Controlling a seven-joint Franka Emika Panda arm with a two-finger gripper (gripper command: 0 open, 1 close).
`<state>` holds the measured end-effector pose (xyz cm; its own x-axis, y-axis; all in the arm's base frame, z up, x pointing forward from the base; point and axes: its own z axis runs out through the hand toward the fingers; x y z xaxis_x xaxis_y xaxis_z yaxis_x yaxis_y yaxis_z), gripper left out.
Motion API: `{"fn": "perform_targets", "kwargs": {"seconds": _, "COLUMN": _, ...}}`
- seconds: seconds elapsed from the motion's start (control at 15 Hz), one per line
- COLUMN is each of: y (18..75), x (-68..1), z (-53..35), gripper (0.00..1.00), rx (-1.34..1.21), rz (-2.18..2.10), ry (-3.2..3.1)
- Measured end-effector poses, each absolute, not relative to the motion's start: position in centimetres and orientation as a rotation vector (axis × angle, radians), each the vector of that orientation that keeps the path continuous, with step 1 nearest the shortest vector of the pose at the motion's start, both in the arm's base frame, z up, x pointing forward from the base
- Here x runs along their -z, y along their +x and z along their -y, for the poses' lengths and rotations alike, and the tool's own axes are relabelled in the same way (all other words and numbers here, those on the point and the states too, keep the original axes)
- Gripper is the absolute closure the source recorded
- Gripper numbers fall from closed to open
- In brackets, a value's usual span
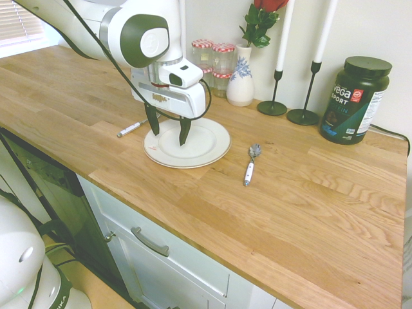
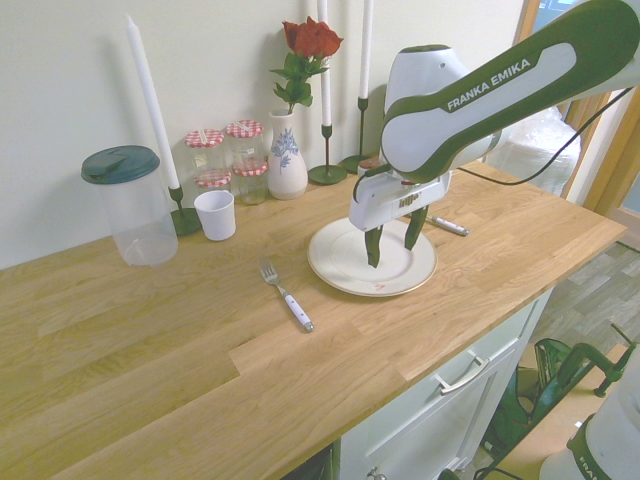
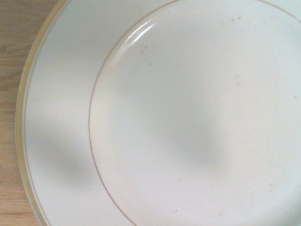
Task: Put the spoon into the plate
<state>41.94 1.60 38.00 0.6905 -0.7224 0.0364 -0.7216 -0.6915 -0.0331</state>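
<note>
The round white plate point(image 1: 209, 145) point(image 2: 396, 272) lies on the wooden counter, and its bare centre fills the wrist view point(image 3: 188, 117). My gripper point(image 1: 168, 129) point(image 2: 393, 240) hangs just above the plate, open, with nothing between its dark fingers. The spoon point(image 1: 132, 128) point(image 2: 449, 226) lies on the counter just off the plate's rim, on the side away from the fork. In the second exterior view only its white handle shows clearly. The arm partly hides its bowl end there.
A white-handled fork point(image 1: 250, 166) point(image 2: 287, 295) lies on the counter on the plate's other side. Along the wall stand a vase with a rose point(image 1: 241, 80), jars point(image 1: 215, 61), candlesticks point(image 1: 273, 106), a dark tub point(image 1: 354, 100), a lidded clear container point(image 2: 130, 205) and a white cup point(image 2: 215, 214).
</note>
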Motion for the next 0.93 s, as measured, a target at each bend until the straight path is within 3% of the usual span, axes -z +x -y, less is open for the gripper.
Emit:
{"fn": "perform_targets", "kwargs": {"seconds": 0.53, "y": 43.8, "x": -42.0, "z": 4.2, "gripper": 0.0, "rx": 0.097, "rz": -0.851, "ry": -3.053}}
{"fn": "perform_targets", "kwargs": {"seconds": 0.93, "y": 47.1, "x": -41.1, "z": 14.8, "gripper": 0.0, "rx": 0.05, "rz": -0.981, "ry": -3.043}}
